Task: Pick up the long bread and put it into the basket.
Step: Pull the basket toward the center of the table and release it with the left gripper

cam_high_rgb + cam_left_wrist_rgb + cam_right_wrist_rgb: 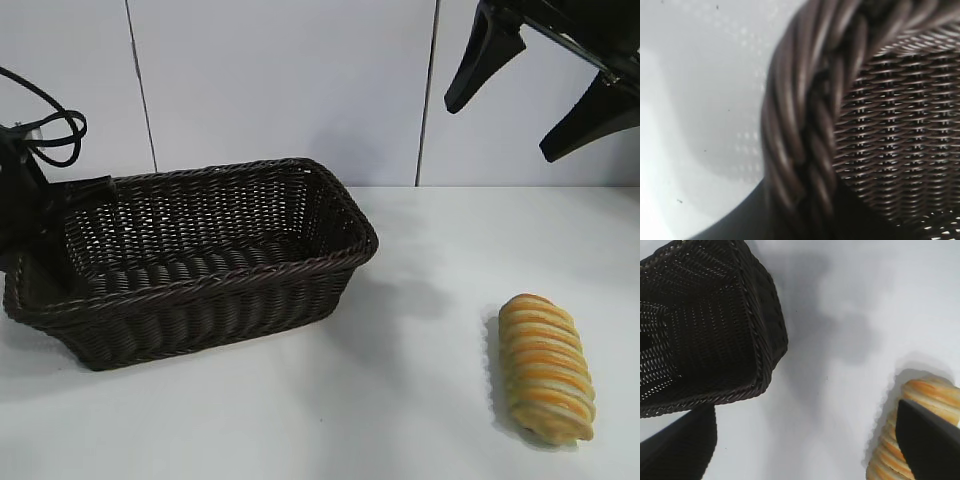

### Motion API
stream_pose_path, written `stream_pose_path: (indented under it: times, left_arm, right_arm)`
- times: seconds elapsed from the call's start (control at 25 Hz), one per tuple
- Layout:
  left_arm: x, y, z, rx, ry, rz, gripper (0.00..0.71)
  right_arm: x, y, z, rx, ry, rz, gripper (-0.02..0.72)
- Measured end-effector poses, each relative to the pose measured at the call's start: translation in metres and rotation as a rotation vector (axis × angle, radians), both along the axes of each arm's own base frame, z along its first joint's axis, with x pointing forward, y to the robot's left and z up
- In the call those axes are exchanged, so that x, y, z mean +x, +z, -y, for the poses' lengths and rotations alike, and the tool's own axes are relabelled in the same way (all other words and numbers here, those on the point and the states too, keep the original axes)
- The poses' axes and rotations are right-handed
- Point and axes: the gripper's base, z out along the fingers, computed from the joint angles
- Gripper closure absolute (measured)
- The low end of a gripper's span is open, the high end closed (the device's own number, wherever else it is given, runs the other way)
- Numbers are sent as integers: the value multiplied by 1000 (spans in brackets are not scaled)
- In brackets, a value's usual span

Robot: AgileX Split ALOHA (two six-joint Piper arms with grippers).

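The long bread point(545, 365), golden with orange-brown stripes, lies on the white table at the front right, also in the right wrist view point(935, 392). The dark woven basket point(330, 260) stands at the left and holds nothing; it shows in the right wrist view point(760, 340) too. My right gripper point(500, 130) hangs open and empty, high above the table behind the bread, its fingers wide apart point(805, 450). My left gripper point(85, 190) is at the basket's far left end, with its jaws on either side of the braided rim point(805, 125).
The white table point(420, 400) runs between the basket and the bread. A white panelled wall point(280, 90) stands behind. A black cable point(50, 130) loops above the left arm.
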Motion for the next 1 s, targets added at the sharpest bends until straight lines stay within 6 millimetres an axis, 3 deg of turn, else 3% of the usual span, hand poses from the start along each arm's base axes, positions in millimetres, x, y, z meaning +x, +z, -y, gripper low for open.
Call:
stream_pose_path:
  times: [0.36, 0.68, 0.84, 1.0]
  left_arm:
    - [13, 44, 26, -109, -161, 33, 609]
    - [6, 41, 72, -113, -263, 82, 609]
    - [10, 39, 74, -111, -256, 113, 609]
    - [13, 19, 74, -103, -249, 67, 609]
  right_arm:
    - [0, 0, 0, 0, 1, -3, 8]
    - [0, 0, 0, 0, 2, -4, 8]
    - [0, 0, 0, 0, 2, -4, 8]
    - [0, 0, 0, 0, 2, -5, 8]
